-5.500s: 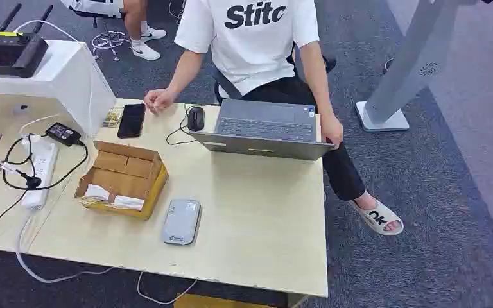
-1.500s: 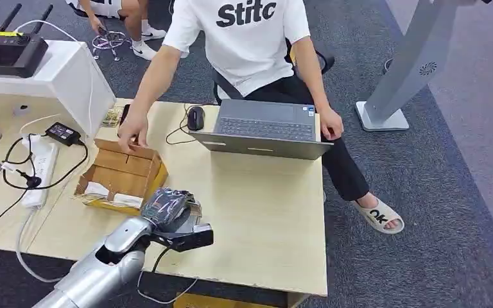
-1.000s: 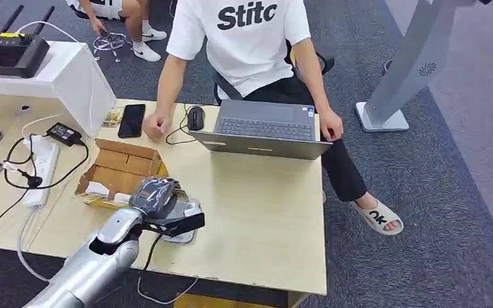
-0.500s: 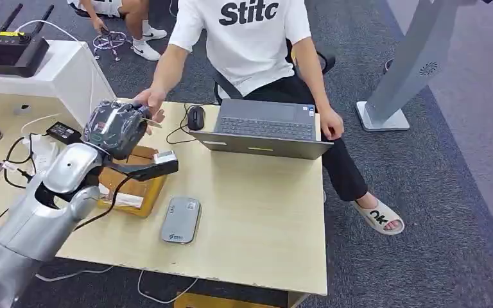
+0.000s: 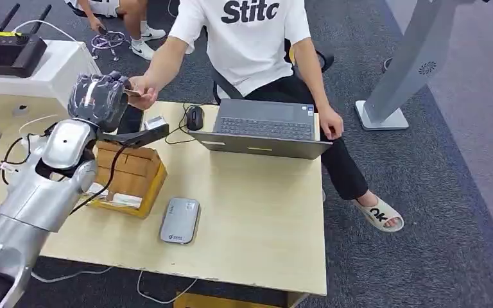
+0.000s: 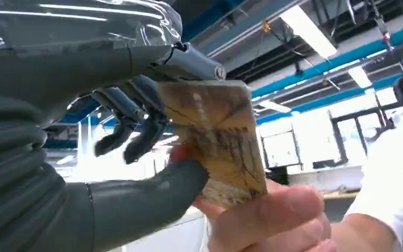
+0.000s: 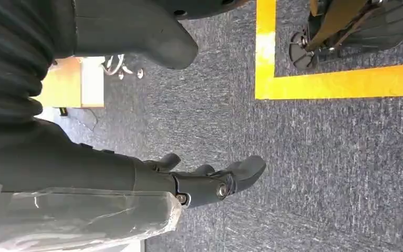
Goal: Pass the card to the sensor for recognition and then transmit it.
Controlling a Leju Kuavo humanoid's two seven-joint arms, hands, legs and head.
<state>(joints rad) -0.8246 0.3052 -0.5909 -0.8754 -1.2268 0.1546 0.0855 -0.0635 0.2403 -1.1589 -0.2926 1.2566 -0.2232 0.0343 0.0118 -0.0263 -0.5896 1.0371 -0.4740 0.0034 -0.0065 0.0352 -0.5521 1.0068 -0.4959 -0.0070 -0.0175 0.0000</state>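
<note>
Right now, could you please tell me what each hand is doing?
Left hand: pinches the card, which the person's hand also touches.
Right hand: holds nothing, fingers apart.

1. This is a big office or lab room.
2. A pale wooden desk (image 5: pixel 263 212) holds an open grey laptop (image 5: pixel 264 128) and a black computer mouse (image 5: pixel 195 117).
3. The floor is dark grey carpet (image 5: pixel 436 212) with yellow tape lines (image 7: pixel 315 84).
4. Long ceiling lights (image 6: pixel 309 29) hang between blue beams (image 6: pixel 346 50).

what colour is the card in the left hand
Mottled yellowish-brown card, clearest in the left wrist view.
</note>
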